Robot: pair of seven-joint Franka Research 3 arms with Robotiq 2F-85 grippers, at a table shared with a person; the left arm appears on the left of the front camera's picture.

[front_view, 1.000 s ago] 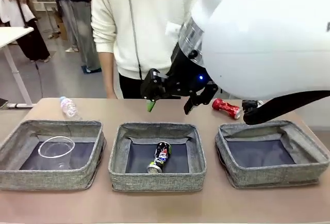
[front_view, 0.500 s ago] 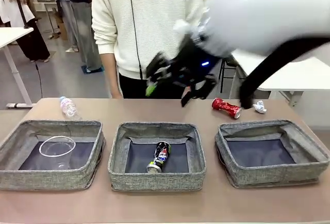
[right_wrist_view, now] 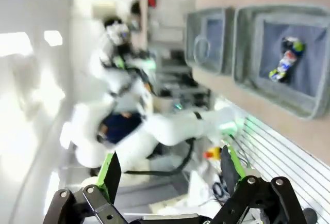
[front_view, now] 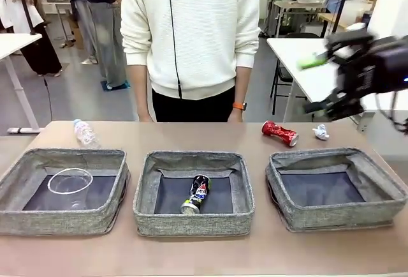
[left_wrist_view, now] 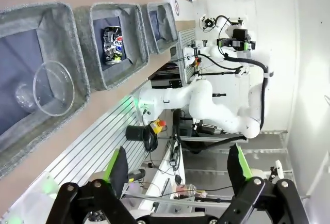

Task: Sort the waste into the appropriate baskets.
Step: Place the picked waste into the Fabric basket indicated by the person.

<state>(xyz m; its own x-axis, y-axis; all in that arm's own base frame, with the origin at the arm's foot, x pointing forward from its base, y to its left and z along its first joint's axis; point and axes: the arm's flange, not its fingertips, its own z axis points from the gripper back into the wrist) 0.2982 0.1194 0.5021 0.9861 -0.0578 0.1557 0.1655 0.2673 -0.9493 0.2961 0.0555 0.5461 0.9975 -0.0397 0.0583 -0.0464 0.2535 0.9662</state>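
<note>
done: clear plastic cup (front_view: 70, 181) in left grey woven basket (front_view: 64, 156); dark printed drink can (front_view: 197, 194) in middle basket (front_view: 194, 157). outstanding on counter (front_view: 204, 251): crushed red can (front_view: 279, 133), crumpled white paper ball (front_view: 320, 132), clear plastic bottle (front_view: 84, 132). left gripper (left_wrist_view: 177, 157) and right gripper (front_view: 317, 85): wide, empty.

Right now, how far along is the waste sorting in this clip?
Done: the cup lies in the left basket, the dark can in the middle basket. In hand: nothing; the right tool hangs open, off to the right. Left: the bottle, red can and paper ball, all on the table behind the baskets.
</note>
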